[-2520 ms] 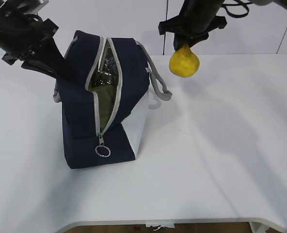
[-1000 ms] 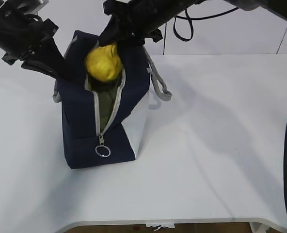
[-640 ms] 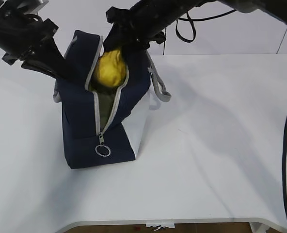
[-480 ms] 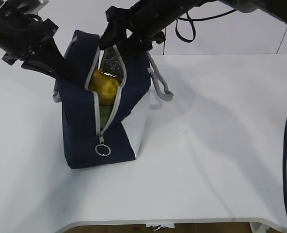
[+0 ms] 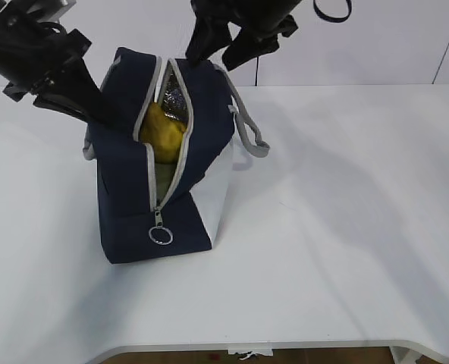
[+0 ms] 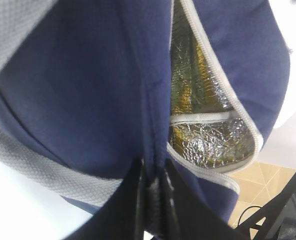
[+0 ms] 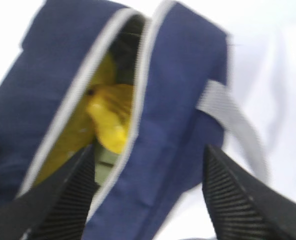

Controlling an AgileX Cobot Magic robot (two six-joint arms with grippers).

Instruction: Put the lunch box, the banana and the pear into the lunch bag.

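Observation:
The navy lunch bag [image 5: 126,189] stands upright with its zipper open. The yellow pear [image 5: 164,133] lies inside the opening, free of any gripper; it also shows in the right wrist view [image 7: 110,120]. Under it there I see a bit of the pale green lunch box lid [image 7: 104,161], and a longer yellow shape [image 7: 73,145] along the inner wall that looks like the banana. My right gripper [image 5: 223,51] hangs open and empty above the bag [image 7: 188,115]. My left gripper [image 5: 102,112] is shut on the bag's left top fabric [image 6: 88,90], holding the mouth open.
The bag's grey handle [image 5: 249,136] hangs over its right side, and the zipper ring pull [image 5: 161,236] hangs at the front. Silver lining [image 6: 208,140] shows inside. The white table [image 5: 338,227] spreads to the right and front of the bag.
My right gripper carried the pear over the bag, lowered it into the opening and let it go. It has since opened and risen clear. The left gripper has not moved.

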